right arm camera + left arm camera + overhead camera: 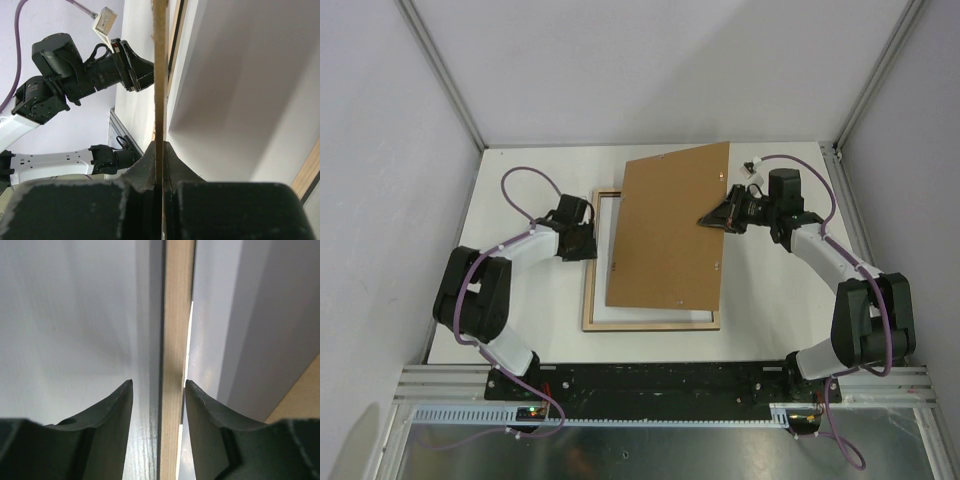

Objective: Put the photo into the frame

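Photo [650,313] seems to sit white-side-up in the frame [650,323] on the desk [770,300], just left of the right end effector [705,220] clamping the cardboard [665,235] over it, while the left end effector [590,243] straddles the frame's rail, open.

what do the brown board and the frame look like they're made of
Brown board: probably cardboard or thin fibreboard; flat matte tan, with a very thin edge in the right wrist view. Frame: pale bare-looking wood, matte; faint lengthwise grain shows in the left wrist view.
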{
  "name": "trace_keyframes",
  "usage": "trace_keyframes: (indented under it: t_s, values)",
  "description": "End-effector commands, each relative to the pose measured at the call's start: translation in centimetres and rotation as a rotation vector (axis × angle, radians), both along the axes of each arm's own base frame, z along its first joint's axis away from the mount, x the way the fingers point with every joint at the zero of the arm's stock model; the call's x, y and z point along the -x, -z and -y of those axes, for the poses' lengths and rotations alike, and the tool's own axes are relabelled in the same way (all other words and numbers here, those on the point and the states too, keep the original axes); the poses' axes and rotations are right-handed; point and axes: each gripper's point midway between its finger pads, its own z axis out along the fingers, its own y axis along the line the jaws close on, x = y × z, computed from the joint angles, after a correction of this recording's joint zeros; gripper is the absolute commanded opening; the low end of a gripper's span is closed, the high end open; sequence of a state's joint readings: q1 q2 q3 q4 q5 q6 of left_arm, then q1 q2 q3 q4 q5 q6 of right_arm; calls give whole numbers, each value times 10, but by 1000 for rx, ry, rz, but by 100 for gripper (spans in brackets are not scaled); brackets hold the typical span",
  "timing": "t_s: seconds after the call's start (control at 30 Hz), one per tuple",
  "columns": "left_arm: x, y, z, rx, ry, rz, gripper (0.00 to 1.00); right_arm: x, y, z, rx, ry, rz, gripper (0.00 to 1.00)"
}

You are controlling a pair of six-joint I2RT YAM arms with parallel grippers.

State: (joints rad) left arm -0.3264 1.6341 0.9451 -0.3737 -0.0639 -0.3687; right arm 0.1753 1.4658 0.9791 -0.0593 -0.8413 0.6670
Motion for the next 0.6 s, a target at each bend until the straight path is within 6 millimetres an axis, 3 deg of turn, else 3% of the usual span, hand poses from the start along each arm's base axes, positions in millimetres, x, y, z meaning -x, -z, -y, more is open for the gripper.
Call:
trace_keyframes:
  t_s: [0.0, 0.13, 0.33, 0.57]
  values:
    - [-22, -33, -14, 56, -123, 90, 48, -3, -24, -13, -74, -66, 95, 0]
    - [-30, -42, -32, 100, -262, 113, 38, -5, -17, -20, -111, -85, 72, 0]
    - [-46, -49, -35, 155, -343, 131, 26, -12, -7, -28, -168, -110, 20, 0]
    - [-54, -34, -33, 156, -362, 96, 13, -15, 9, -34, -177, -125, -25, 0]
